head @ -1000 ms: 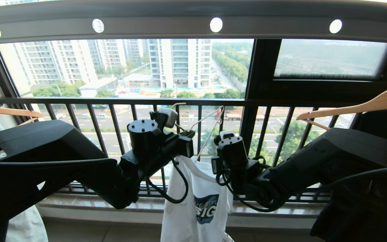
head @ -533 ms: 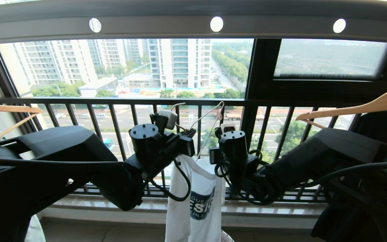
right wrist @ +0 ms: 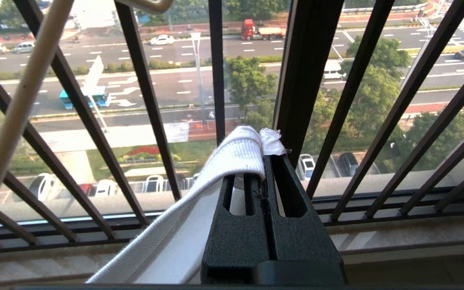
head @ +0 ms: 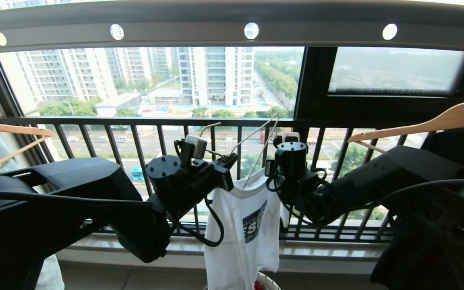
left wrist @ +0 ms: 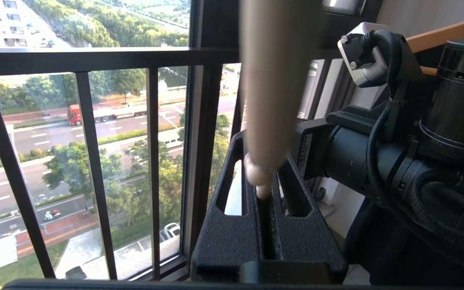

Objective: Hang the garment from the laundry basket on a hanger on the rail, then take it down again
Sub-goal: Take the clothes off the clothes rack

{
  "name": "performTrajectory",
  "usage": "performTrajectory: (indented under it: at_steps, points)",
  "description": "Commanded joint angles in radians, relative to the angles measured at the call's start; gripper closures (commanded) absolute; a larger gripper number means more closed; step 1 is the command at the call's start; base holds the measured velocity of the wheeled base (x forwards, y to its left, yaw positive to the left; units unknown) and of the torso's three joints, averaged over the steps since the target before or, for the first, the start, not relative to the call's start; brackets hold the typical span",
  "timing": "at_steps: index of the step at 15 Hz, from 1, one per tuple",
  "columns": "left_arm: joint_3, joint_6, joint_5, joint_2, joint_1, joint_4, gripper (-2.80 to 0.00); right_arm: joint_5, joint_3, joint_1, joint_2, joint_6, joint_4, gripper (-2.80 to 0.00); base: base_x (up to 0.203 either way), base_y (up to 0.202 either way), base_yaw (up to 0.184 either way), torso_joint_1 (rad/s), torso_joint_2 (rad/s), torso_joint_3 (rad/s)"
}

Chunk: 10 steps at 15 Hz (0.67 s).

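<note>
Head view: left tool (head: 232, 159) clamped on the cream hanger (head: 256, 139); right tool (head: 270, 171), at 3 o'clock of it, pinching the white T-shirt's (head: 242, 225) collar. T-shirt hangs between both, below the grey rail (head: 183, 30).

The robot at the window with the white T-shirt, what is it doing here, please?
Both arms are raised before the black barred window railing. The left pincer is shut on an end of the thin cream-white wire-like hanger. The right pincer is shut on the ribbed collar of the white short-sleeved T-shirt with a dark blue chest logo, which hangs between them. The hanger is not on the wide grey metal rail with round holes overhead.
</note>
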Motion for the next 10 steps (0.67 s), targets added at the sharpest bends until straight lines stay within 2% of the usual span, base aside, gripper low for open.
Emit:
performTrajectory:
  at_steps: [1,3,5,7,10]
  points:
    - [-0.03,0.001,0.008,0.017,0.005,-0.008,0.0,-0.006,-0.021,-0.042,0.011,-0.022,0.005,0.0,0.0,0.0,0.0,0.0,0.0,0.0]
    - [-0.071,0.001,0.05,0.036,0.013,-0.008,0.0,0.004,0.004,-0.036,-0.01,-0.034,0.007,0.0,0.0,0.0,0.0,0.0,0.0,0.0]
    - [-0.107,-0.001,0.094,0.055,0.013,-0.008,0.0,0.045,0.08,0.031,-0.039,-0.034,0.007,0.0,0.0,0.0,0.0,0.0,0.0,0.0]
    - [-0.107,-0.016,0.093,0.045,0.013,-0.008,0.0,0.103,0.145,0.115,-0.037,-0.034,0.01,0.0,0.0,0.0,0.0,0.0,0.0,0.0]
    - [-0.109,-0.048,0.095,0.027,0.013,-0.008,0.0,0.122,0.171,0.193,0.045,-0.034,0.009,0.0,0.0,0.0,0.0,0.0,0.0,0.0]
